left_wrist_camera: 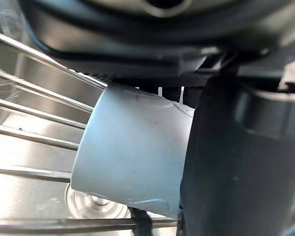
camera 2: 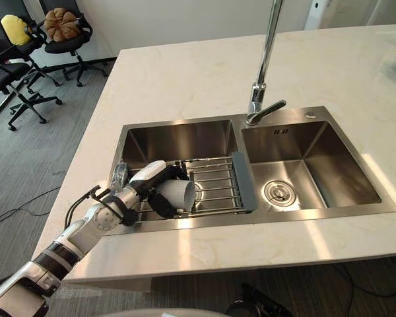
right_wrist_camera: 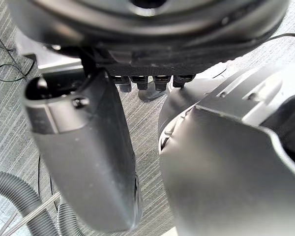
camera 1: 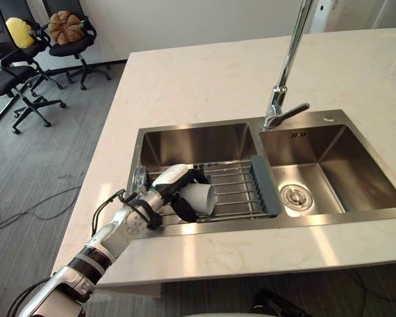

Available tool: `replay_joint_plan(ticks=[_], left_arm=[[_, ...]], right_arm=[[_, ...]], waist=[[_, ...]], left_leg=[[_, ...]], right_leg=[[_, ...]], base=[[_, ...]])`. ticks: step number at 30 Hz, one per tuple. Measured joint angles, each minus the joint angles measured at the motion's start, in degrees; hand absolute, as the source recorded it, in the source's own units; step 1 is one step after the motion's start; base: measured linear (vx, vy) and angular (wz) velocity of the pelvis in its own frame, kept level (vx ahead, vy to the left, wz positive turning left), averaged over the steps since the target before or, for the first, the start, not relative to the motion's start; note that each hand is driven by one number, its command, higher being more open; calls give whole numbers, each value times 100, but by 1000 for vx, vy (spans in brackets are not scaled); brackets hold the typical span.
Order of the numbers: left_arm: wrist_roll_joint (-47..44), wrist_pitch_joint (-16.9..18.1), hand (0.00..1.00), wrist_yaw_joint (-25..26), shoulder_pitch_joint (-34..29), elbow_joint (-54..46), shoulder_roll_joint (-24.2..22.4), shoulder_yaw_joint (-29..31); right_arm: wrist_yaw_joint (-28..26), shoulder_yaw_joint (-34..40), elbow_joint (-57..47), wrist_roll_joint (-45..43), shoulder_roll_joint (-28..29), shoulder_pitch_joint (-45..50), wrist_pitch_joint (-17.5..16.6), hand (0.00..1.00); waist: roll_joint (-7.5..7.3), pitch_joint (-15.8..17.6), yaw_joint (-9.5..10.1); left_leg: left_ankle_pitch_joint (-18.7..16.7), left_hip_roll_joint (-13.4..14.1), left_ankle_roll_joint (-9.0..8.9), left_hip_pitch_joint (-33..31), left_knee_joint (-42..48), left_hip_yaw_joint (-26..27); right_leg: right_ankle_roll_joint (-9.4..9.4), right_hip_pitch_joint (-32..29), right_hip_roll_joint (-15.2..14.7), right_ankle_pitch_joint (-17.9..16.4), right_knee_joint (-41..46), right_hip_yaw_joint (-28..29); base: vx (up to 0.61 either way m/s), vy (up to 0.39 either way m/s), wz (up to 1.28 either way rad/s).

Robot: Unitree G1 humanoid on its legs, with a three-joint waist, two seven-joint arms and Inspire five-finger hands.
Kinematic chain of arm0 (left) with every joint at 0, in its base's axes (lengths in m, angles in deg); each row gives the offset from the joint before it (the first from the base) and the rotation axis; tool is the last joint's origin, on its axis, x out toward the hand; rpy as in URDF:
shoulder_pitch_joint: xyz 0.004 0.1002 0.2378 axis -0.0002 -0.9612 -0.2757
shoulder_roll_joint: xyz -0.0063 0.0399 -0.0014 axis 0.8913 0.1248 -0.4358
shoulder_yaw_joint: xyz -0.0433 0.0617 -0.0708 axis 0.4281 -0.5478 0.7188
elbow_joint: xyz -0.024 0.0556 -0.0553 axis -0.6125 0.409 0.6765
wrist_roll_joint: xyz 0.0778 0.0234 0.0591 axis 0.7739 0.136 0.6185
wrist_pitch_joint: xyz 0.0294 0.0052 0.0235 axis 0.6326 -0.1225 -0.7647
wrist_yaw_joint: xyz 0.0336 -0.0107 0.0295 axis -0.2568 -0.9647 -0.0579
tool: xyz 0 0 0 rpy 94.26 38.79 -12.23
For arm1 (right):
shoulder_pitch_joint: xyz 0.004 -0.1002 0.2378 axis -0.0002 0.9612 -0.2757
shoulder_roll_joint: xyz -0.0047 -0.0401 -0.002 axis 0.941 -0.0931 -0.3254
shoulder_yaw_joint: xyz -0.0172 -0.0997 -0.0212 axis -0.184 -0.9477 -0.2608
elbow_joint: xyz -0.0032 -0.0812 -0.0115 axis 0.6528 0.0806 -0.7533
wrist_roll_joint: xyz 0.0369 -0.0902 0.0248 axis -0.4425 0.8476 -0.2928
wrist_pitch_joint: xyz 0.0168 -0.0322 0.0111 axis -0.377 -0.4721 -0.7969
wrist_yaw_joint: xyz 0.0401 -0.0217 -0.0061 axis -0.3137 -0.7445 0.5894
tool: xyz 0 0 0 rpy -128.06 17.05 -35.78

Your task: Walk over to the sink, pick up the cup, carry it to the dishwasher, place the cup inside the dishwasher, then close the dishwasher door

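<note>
**Gripping the cup at the sink rack**

Found dark left hand (camera 1: 166, 193) wrapped round small white tapered cup (camera 1: 199, 197): a clenched grasp on the cup wall, confirmed close-up from the left wrist. Located cup on its side over the wire drying rack (camera 1: 241, 188) spanning the left basin of the stainless steel double sink (camera 1: 204, 125), wide end pointing away from the palm. Reached in low from the near counter edge, presumably to take the lying cup by its wall rather than its rim. Cannot tell whether touching the rack wires or just clear of them. Logged right hand (right_wrist_camera: 88, 147) hanging over grey floor, relaxed, holding nothing; idle, probably left free for the dishwasher door. Judged stage: early, pickup in hand; carry, placement and door closing not yet done.
</note>
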Motion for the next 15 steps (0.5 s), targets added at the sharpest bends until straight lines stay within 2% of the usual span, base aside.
replay_joint_plan(ticks=[2,5,9,11,12,15], left_arm=[[-458,33,0,12,-304,-619,32,268],[-975,249,0,286,-636,-1852,-216,1049],[-1088,1011,0,964,-824,-3267,-593,2616],[-1278,1303,0,1179,-989,-3790,-680,3080],[-1498,1437,0,1248,-1136,-4029,-736,3229],[-1998,1472,0,1208,-1752,-4351,-936,3418]], right_arm=[[-61,249,62,2,7,51,-3,100],[-128,656,281,25,11,103,-10,100],[-146,995,431,225,39,93,-52,100],[-146,993,499,233,37,95,-85,100],[-140,987,521,299,38,96,-103,100],[-136,948,627,516,8,57,-74,100]], waist=[[2,1,61],[0,2,371],[1,-3,721],[-22,-12,889],[-42,-20,1018],[-48,-16,1219]], left_leg=[[9,-11,13,-77,41,-189],[30,-48,45,-170,98,-488],[61,-58,83,-366,313,-979],[61,-71,83,-508,441,-1167],[61,-96,83,-613,546,-1308],[63,-94,81,-853,974,-1655]], right_leg=[[1,56,-30,1,25,-122],[1,194,-85,2,28,-375],[-18,446,-114,-18,29,-833],[-32,496,-122,-106,29,-958],[32,543,-144,-216,28,-1022],[67,725,-112,-328,25,-1328]], base=[[12,-7,39],[-3,2,49],[-54,-15,56],[-95,-27,55],[-109,-33,58],[-167,-52,61]])
